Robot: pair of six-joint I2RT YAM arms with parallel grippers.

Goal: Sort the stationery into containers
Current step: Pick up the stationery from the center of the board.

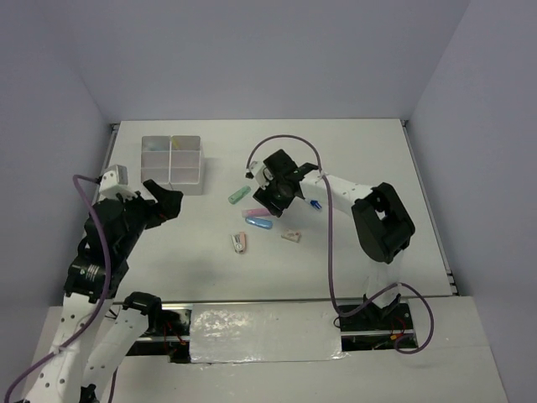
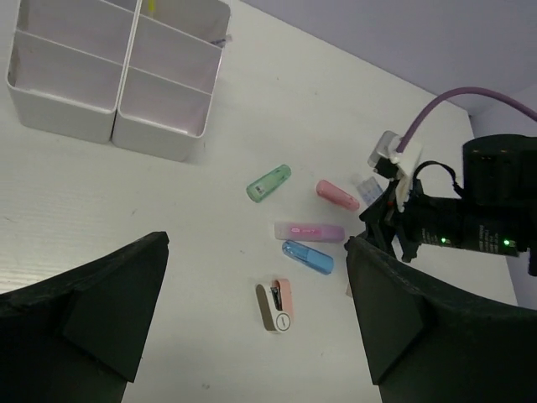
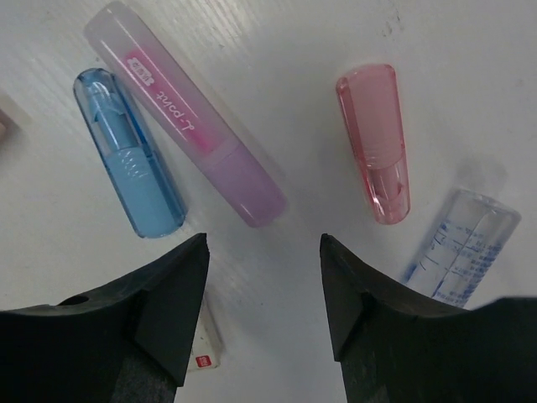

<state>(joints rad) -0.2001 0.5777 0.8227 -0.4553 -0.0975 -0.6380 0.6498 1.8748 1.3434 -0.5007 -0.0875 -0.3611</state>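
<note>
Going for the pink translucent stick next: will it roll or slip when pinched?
Probably rolls: the pink stick looks rounded, lying flat on the table. Its glossy shell may slip. Likely stiff and light: small translucent plastic.

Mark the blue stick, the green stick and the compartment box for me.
blue stick (image 3: 127, 159): right wrist view, middle of its body.
green stick (image 2: 268, 182): left wrist view, middle of its body.
compartment box (image 2: 155, 139): left wrist view, near outer wall.
</note>
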